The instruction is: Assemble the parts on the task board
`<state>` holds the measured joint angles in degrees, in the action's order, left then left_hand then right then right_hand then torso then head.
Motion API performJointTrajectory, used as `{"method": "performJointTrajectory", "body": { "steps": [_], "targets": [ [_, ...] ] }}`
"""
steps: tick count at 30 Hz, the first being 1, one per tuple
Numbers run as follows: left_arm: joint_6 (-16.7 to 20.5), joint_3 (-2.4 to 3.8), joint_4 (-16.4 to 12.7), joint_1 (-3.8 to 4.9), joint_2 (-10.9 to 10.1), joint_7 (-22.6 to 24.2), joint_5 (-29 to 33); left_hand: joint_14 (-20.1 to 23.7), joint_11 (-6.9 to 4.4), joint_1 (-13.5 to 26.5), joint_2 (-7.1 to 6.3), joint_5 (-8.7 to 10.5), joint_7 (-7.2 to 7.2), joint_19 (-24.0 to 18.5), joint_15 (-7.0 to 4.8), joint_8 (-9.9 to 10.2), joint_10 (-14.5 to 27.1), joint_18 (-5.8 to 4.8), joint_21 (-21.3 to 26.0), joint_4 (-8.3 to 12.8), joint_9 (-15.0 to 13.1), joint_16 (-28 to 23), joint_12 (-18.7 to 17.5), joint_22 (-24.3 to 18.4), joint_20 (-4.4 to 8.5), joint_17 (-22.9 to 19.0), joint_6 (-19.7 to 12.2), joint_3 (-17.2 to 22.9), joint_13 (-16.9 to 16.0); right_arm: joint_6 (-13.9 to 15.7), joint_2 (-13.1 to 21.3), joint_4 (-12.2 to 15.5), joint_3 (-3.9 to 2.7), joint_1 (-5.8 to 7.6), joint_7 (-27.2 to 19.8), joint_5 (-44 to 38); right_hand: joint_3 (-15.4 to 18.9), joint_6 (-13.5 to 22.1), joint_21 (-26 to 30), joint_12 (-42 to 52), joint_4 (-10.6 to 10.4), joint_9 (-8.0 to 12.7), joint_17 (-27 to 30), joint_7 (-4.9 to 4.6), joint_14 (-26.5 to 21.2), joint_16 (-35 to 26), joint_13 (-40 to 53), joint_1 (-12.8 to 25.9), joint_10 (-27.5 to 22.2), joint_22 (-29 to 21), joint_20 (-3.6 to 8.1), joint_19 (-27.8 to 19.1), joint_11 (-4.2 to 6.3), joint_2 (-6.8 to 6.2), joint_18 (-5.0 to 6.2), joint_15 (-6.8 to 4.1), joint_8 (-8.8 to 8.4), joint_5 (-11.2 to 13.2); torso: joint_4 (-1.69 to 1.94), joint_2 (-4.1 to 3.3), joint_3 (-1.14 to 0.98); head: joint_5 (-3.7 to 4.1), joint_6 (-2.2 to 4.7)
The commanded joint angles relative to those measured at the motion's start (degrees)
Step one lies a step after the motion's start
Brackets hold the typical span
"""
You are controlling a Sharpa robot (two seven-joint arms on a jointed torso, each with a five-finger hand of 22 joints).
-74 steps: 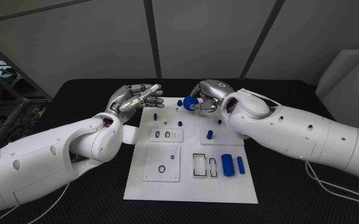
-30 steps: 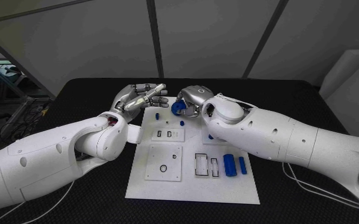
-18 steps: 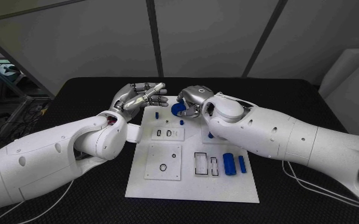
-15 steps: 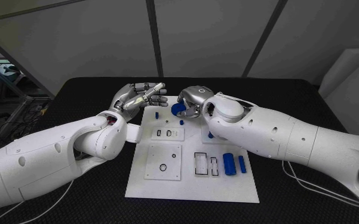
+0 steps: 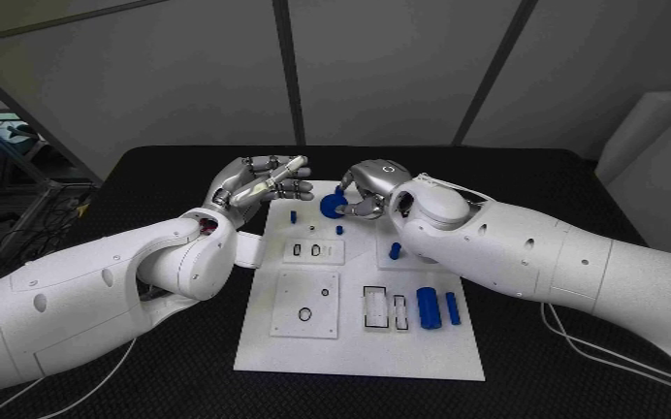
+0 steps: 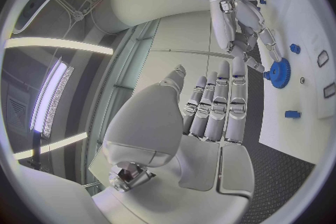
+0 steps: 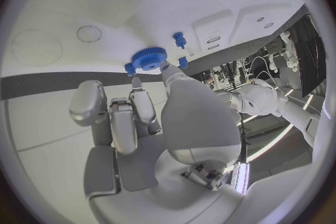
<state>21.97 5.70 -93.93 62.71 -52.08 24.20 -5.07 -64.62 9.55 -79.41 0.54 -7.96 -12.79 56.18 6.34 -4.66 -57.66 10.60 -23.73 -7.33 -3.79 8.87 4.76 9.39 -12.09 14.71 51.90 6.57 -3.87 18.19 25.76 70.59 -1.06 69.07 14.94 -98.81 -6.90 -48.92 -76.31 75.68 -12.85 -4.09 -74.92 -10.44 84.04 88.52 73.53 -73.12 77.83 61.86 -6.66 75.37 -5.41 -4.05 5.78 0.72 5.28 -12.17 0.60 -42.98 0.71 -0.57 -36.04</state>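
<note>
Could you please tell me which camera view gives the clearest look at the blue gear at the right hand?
The right wrist view: the blue gear shows its toothed face whole, at the right hand's fingertips on the task board. The left wrist view shows it small, from the side. The head view has it partly covered by the fingers.

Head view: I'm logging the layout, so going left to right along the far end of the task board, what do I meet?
Left silver hand, small blue peg standing on the white task board, blue toothed gear, right silver hand letting go of that gear.

Right hand (image 6: 241, 22) on blue gear (image 6: 279, 71)
</note>
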Motion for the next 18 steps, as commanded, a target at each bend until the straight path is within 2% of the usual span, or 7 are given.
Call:
{"method": "performJointTrajectory", "body": {
  "steps": [1,4,6,10,12,15,18],
  "targets": [
    [-0.49,0.05,-0.09,0.09,-0.05,0.46,-0.33,0.14,0.21,-0.39,0.38,0.10,-0.05,-0.25,0.06,0.24,-0.12,-0.26,-0.35,0.02,0.04,-0.17,-0.35,0.05,0.05,0.05,0.35,0.17,0.03,10.88,2.72,2.08,-0.06,0.08,-7.15,3.52,-0.65,-0.75,-0.18,0.44,0.51,-0.05,-11.41,0.16,5.14,0.09,0.33,-1.14,0.49,0.02,-0.32,0.18,0.18,0.17,-0.40,0.15,-0.01,-1.13,-0.07,-0.01,0.03,0.58,0.31],
    [-0.56,0.05,-0.01,0.09,-0.12,0.42,-0.33,0.15,0.22,-0.40,0.36,0.10,-0.05,-0.27,0.06,0.25,-0.11,-0.26,-0.36,0.05,0.04,-0.19,-0.37,0.06,0.05,0.07,0.35,0.19,0.03,12.54,6.51,4.59,-0.10,0.08,-11.62,7.04,-0.91,-0.64,-0.07,0.15,1.01,0.02,-11.13,0.19,5.07,-0.03,0.04,-1.97,0.25,-0.20,-0.26,0.04,0.22,0.21,-0.36,0.11,-0.22,-1.58,-0.14,0.07,0.01,1.01,0.44],
    [-0.58,0.05,0.11,0.09,-0.17,0.39,-0.33,0.15,0.22,-0.40,0.36,0.10,-0.05,-0.27,0.06,0.25,-0.11,-0.26,-0.36,0.05,0.04,-0.19,-0.37,0.06,0.05,0.07,0.35,0.19,0.03,11.65,8.96,5.84,-0.13,0.10,-13.72,10.03,-1.11,-1.17,0.05,0.21,1.61,-0.05,-10.84,0.34,5.00,-0.15,0.13,-2.81,0.34,-0.42,-0.21,-0.09,0.35,0.13,-0.32,0.01,-0.05,-1.25,-0.35,0.18,-0.03,0.91,0.48],
    [-0.64,0.05,0.39,0.09,-0.23,0.40,-0.33,0.15,0.22,-0.41,0.36,0.10,-0.05,-0.27,0.06,0.26,-0.11,-0.26,-0.36,0.07,0.04,-0.20,-0.37,0.06,0.05,0.08,0.35,0.20,0.03,6.79,13.93,7.35,-0.23,0.15,-19.55,17.42,-2.28,-3.55,1.08,0.09,5.23,-0.36,-8.79,0.78,4.48,-1.05,0.11,-7.48,0.37,-2.16,0.16,-1.14,0.83,-0.58,0.01,-0.43,0.84,-0.04,-1.01,0.48,-0.18,0.65,0.40],
    [-0.71,0.05,0.58,0.09,-0.23,0.43,-0.33,0.15,0.22,-0.41,0.36,0.10,-0.05,-0.27,0.06,0.26,-0.11,-0.26,-0.36,0.07,0.04,-0.20,-0.37,0.06,0.05,0.08,0.35,0.20,0.03,4.38,16.31,7.86,-0.71,0.18,-21.94,19.90,-2.42,-4.36,1.24,0.12,6.26,-0.40,-8.53,0.97,4.42,-1.20,0.19,-8.52,0.51,-2.37,0.31,-1.27,1.02,-0.97,0.03,-0.59,1.07,0.44,-1.22,0.57,-0.29,0.71,0.33],
    [-0.81,0.04,0.86,0.09,-0.18,0.49,-0.33,0.14,0.16,-0.46,0.37,0.10,0.02,-0.30,0.04,0.23,-0.26,-0.25,-0.40,0.14,0.01,-0.23,-0.32,0.07,0.05,0.15,0.48,0.27,0.00,1.31,19.88,8.53,-1.31,0.21,-23.92,22.56,-2.26,-4.59,1.42,-0.04,6.74,-0.32,-8.22,1.19,4.35,-1.36,0.05,-8.78,0.48,-2.63,0.39,-1.42,1.18,-1.30,0.06,-0.72,1.01,1.13,-1.30,0.70,-0.40,1.20,0.44],
    [-0.83,0.04,1.16,0.09,-0.12,0.54,-0.33,0.13,0.05,-0.48,0.40,0.10,0.20,-0.36,-0.01,0.18,-0.60,-0.24,-0.45,0.23,-0.02,-0.31,-0.21,0.10,0.07,0.27,0.72,0.38,-0.05,-0.61,22.18,8.01,-1.57,0.23,-24.26,24.27,-1.90,-4.67,1.44,-0.11,6.97,-0.25,-8.26,1.35,4.37,-1.37,0.00,-8.70,0.50,-2.60,0.51,-1.39,1.32,-1.69,0.06,-0.83,0.90,0.89,-1.39,0.77,-0.43,1.16,0.49]
  ]
}}
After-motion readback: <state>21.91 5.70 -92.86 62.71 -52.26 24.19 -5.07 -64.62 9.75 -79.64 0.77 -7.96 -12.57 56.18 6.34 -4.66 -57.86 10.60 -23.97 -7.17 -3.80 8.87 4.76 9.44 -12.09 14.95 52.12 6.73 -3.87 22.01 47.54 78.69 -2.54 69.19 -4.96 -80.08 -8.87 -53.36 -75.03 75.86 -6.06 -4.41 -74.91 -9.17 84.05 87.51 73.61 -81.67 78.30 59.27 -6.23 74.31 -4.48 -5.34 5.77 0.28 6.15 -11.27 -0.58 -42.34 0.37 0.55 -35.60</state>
